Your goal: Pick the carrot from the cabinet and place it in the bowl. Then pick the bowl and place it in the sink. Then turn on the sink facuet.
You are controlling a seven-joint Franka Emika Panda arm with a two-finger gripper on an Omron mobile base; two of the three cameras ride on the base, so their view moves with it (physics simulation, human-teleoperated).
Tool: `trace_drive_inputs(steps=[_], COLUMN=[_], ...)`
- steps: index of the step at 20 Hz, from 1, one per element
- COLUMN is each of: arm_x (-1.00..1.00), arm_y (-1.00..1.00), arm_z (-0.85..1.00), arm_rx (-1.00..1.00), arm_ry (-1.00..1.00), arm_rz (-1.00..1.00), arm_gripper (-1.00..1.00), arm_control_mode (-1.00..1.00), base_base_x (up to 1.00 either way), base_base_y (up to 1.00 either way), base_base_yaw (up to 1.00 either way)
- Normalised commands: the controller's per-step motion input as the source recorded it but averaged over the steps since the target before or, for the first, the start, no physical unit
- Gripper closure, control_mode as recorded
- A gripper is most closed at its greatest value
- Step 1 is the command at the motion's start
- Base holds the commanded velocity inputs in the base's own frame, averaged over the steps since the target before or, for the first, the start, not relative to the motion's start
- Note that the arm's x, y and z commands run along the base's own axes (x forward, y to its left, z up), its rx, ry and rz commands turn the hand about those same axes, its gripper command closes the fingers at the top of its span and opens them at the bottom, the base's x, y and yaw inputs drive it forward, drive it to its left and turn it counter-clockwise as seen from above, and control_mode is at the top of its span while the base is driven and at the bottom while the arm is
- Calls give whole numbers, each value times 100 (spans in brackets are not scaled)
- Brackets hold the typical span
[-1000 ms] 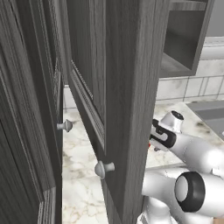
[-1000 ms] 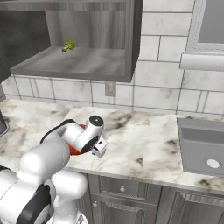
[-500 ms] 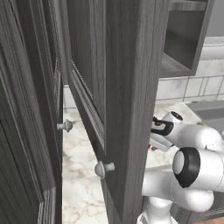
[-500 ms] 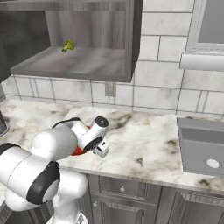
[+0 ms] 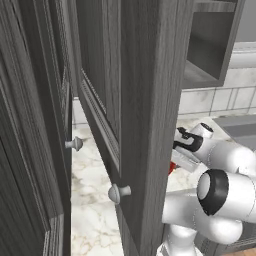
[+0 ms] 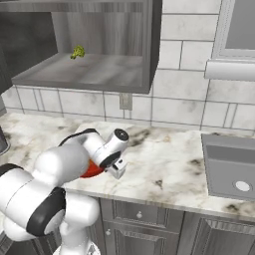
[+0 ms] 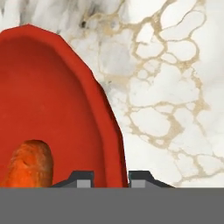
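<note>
Two fingertips (image 7: 82, 178) straddle bowl (image 7: 52, 100) rim, carrot (image 7: 29, 164) inside.

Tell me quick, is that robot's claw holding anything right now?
Gripper: fingers straddle the red bowl rim; whether they clamp it cannot be told. The carrot lies loose inside.

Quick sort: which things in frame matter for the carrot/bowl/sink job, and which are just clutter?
Job:
- stubby orange carrot, lying inside the bowl
- wide glossy red bowl, on the counter
- matte grey sink, to the right
- dark grey wood-grain cabinet, door open
- gripper, straddling the bowl's rim

Lying about:
- small green item on the open shelf
- wall outlet
- marble counter
</note>
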Motion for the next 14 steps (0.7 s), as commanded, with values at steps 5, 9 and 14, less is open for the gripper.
trace_drive_inputs(steps=[5, 9, 14], arm_x=[-71, -80, -76], arm_y=[-4, -22, -36], arm_z=[77, 100, 99], arm_rx=[2, 7, 8], arm_ry=[-3, -8, -11], arm_rz=[-8, -7, -2], arm_gripper=[100, 100, 100], arm_control_mode=[-100, -100, -100], base_base_x=[0, 0, 0], base_base_y=[0, 0, 0], base_base_yaw=[0, 0, 0])
